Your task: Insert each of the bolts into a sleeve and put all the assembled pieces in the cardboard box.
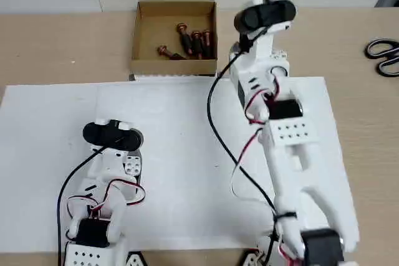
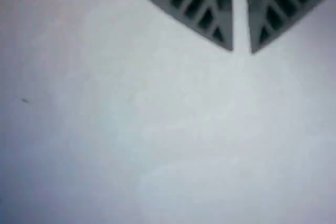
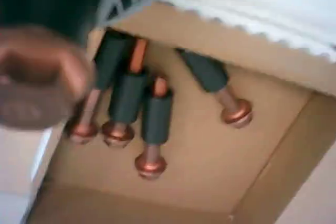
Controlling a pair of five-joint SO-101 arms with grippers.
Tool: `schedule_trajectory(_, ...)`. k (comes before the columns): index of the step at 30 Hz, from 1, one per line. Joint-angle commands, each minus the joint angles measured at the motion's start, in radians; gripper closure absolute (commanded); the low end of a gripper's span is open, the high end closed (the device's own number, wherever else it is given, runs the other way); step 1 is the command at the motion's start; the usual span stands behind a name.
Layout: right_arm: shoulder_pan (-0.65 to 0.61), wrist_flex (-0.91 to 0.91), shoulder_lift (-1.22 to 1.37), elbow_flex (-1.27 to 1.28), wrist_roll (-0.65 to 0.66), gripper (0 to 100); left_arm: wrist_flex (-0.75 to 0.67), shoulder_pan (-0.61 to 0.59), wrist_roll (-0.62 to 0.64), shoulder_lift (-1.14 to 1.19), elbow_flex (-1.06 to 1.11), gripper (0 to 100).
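Observation:
The cardboard box stands at the back of the table and holds several copper bolts in dark sleeves. In the right wrist view they lie side by side on the box floor. My right arm hangs over the box's right edge. Its gripper is shut on one more sleeved bolt, whose copper head looms close to the camera. My left arm is low over the white sheet, its gripper shut with nothing in it.
Black-handled scissors lie at the table's far right edge. The white sheet covers the table's middle, and its far edge runs along the box's near wall.

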Motion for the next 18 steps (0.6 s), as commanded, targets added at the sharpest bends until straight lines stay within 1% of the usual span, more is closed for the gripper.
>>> schedule_trajectory(1, -0.016, -0.036, 0.088, -0.133, -0.015, 99.6, 0.008, 0.006, -0.003, -0.009, -0.007, 99)
schedule_trajectory(6, -0.051, -0.038, 0.314, -0.351, -0.015, 99.6, 0.008, 0.006, -0.003, -0.009, -0.007, 99)
schedule_trajectory(13, -0.108, -0.028, 0.702, -0.799, 0.003, 99.6, 0.008, 0.006, -0.003, -0.009, -0.007, 99)
schedule_trajectory(18, -0.142, -0.027, 0.952, -1.049, 0.166, 99.6, 0.008, 0.006, -0.003, -0.009, -0.007, 99)
